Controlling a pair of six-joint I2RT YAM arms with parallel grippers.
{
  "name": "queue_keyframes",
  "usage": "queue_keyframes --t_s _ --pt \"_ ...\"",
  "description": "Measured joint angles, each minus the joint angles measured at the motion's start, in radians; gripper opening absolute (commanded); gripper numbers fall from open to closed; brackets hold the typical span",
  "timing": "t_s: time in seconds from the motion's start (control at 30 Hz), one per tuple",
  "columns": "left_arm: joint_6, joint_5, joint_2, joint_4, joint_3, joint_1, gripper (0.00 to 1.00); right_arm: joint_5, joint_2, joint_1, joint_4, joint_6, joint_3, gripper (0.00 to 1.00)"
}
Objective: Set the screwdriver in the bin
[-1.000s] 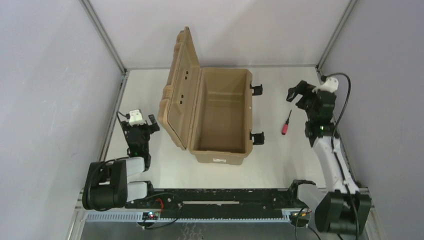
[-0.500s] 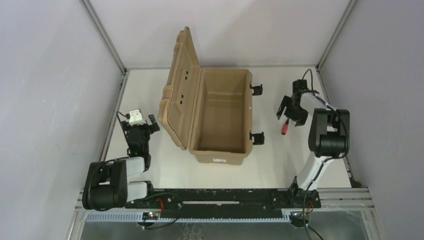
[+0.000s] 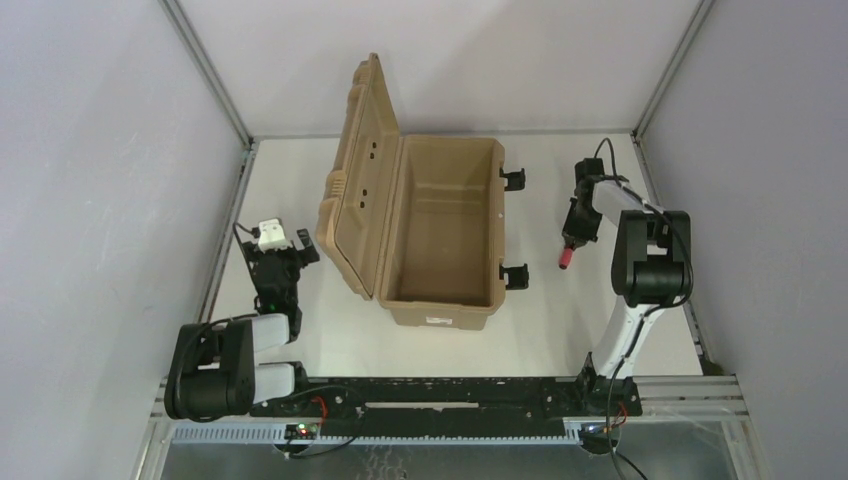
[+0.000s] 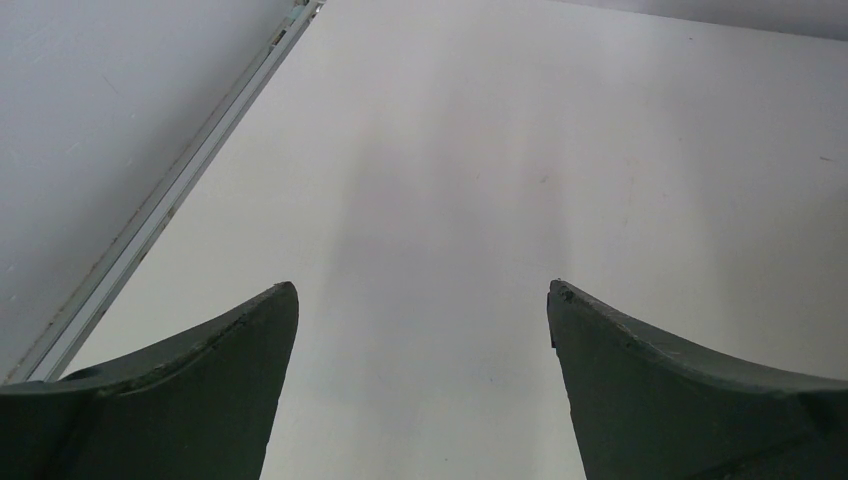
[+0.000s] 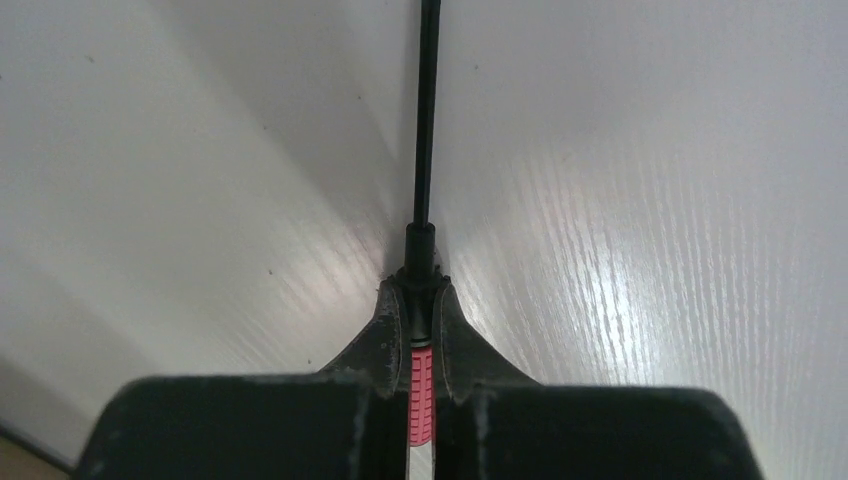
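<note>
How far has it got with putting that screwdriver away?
Done: the bin stands open, and the right gripper is shut on the screwdriver. In hand: that grip, out to the right of the bin, so nothing is inside yet. Left: lift the screwdriver, carry it over the bin and let go. The left gripper is open and holds nothing.

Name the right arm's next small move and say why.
Probably a short lift straight up. The right pincer is shut on the red handle of the screwdriver, which seems to sit low over the table, to the right of the open bin. Rising first would likely let it clear the bin's wall when it carries the tool left.
</note>
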Motion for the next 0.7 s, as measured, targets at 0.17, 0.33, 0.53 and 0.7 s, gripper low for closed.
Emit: queue_keyframes --t_s 0.17,0.33,0.53,0.7 --pt "0.0 0.0 0.0 0.0 0.0 0.0 1.0 -0.004 -0.058 0.0 -0.086 -0.004 0.024 0.0" --pt "0.0 0.0 0.0 0.0 0.0 0.0 1.0 -0.008 -0.198 0.012 -0.242 -0.004 0.216 0.0" --pt "0.0 0.0 0.0 0.0 0.0 0.0 1.0 -0.03 -0.28 0.117 -0.401 0.022 0.521 0.0" --pt "0.0 0.0 0.0 0.0 0.0 0.0 1.0 -0.03 -0.264 0.336 -0.49 0.084 0.789 0.0"
